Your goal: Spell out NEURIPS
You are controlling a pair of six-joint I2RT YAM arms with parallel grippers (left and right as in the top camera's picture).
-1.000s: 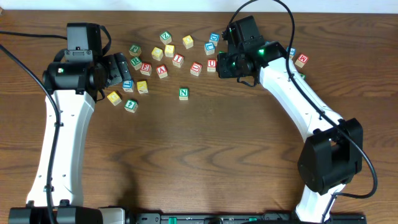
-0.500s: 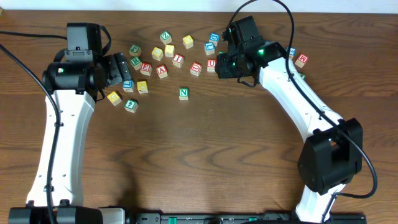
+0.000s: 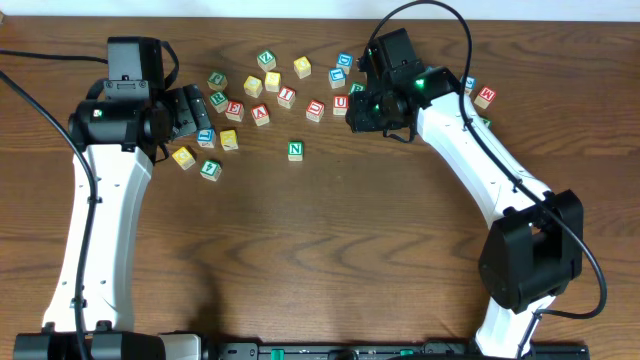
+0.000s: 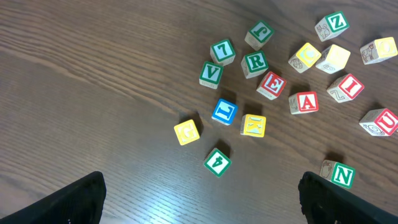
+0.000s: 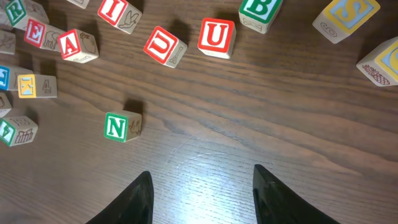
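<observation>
As the overhead camera shows it, N cube: alone on bare wood, with the scatter of other cubes toward its 12 o'clock.
Overhead, left gripper: at 10 o'clock of the N cube, with the E cube just beside it at its 3 o'clock.
Overhead, right gripper: at 2 o'clock of the N cube, just beside the U cube and well apart from the E cube.
Overhead, nearer arm: the left, if E is the next letter, as I judge.
Overhead, room: the table is bare from the N cube toward 3 and 6 o'clock, so a row has space. The far edge runs close behind the scatter.
Left wrist, left gripper: fingers wide apart at the lower corners, nothing between them.
Left wrist, E cube: at 1 o'clock of the gap, crowded by the R cube at its 11 o'clock and the A cube at its 4 o'clock.
Left wrist, path: a yellow cube lies between the gap and the E cube.
Left wrist, N cube: close above the finger at 4 o'clock.
Right wrist, right gripper: fingers apart and empty, over bare wood.
Right wrist, N cube: at 10 o'clock of the gap.
Right wrist, U cube: square-on at 12 o'clock, with the second U cube turned askew at 11 o'clock.
Right wrist, E cube: far off at 10 o'clock.
Axis: a cube has no long side, so only how its faces are turned matters for a grip.
</observation>
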